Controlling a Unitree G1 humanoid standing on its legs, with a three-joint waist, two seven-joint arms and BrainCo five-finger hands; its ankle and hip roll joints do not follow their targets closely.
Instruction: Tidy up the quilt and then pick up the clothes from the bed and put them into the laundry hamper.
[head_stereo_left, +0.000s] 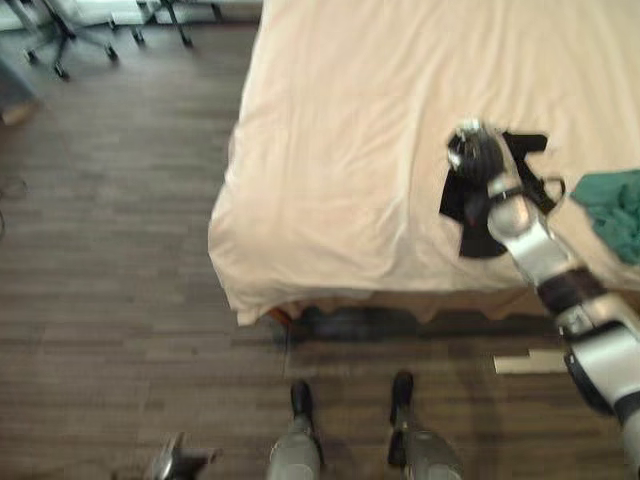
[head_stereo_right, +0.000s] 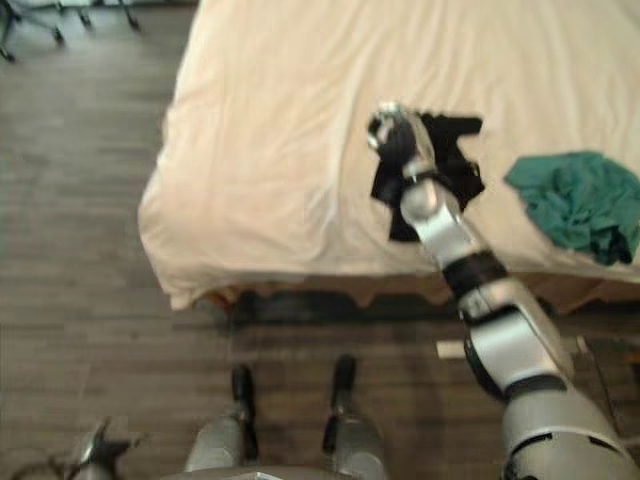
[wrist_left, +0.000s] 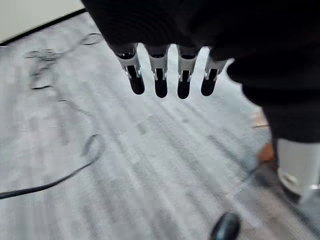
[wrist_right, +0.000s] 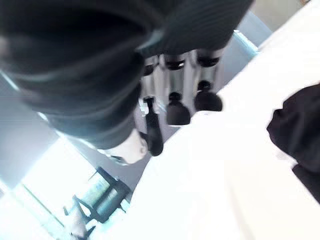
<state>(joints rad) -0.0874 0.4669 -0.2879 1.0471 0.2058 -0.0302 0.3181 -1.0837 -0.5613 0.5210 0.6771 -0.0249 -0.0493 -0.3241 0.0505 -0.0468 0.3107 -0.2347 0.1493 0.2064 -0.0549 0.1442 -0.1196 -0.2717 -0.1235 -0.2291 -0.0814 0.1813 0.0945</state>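
Bed with a cream quilt spread nearly flat fills the upper part of the head views, its near corner draping toward the wood floor. Black garment lies crumpled on the quilt near the bed's front edge. Green garment lies at its 3 o'clock, apart from it. Right hand is raised over the quilt at the 9 o'clock edge of the black garment; its fingers are relaxed and slightly bent, gripping nothing, with the black cloth beside them. Left hand hangs low over the floor, fingers straight and empty. Chair bases stand on the floor at 10 o'clock from the bed.
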